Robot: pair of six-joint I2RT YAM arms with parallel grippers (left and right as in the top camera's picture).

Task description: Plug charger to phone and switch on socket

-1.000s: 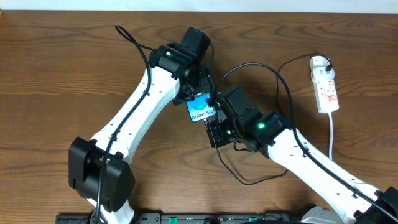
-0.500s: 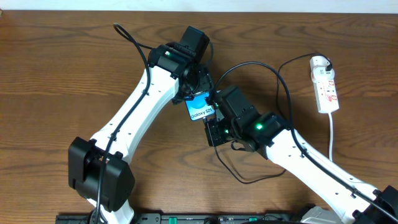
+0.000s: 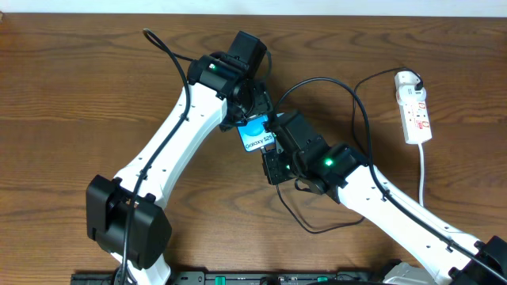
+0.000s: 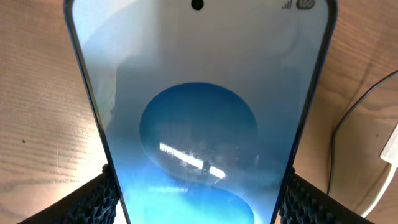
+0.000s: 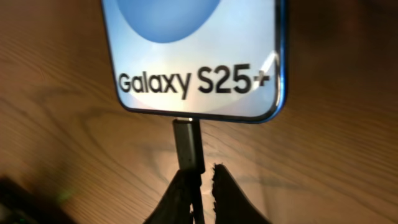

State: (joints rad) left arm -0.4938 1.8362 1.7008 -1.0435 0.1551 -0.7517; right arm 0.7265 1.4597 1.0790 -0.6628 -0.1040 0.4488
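The left gripper [image 4: 202, 202] is closed across the phone [image 4: 199, 112], its black, ridged rubber pads [image 4: 99, 200] pressing the slim dark-blue side rails from left and right. The glass face is smooth and glossy, with a deep blue disc on a paler blue ground and a small camera hole at the far end. The right gripper [image 5: 202, 198] has its dark, tapered fingers [image 5: 231, 196] nearly together, one on each side of the charger [image 5: 188, 146]. Whether they pinch the thin cable or stand just clear cannot be told. The charger's small grey metal plug sits in the port at the phone's rounded near edge, below the black "Galaxy S25+" lettering. From above, the phone lies near the middle of the table [image 3: 79, 95], between the two white-and-black arms, and the black cable loops right. The socket [image 3: 415, 115], a narrow white plastic strip with red marks, lies well apart at the far right, its white cord [image 3: 422, 170] trailing nearward. The table is brown wood with fine, streaked grain.
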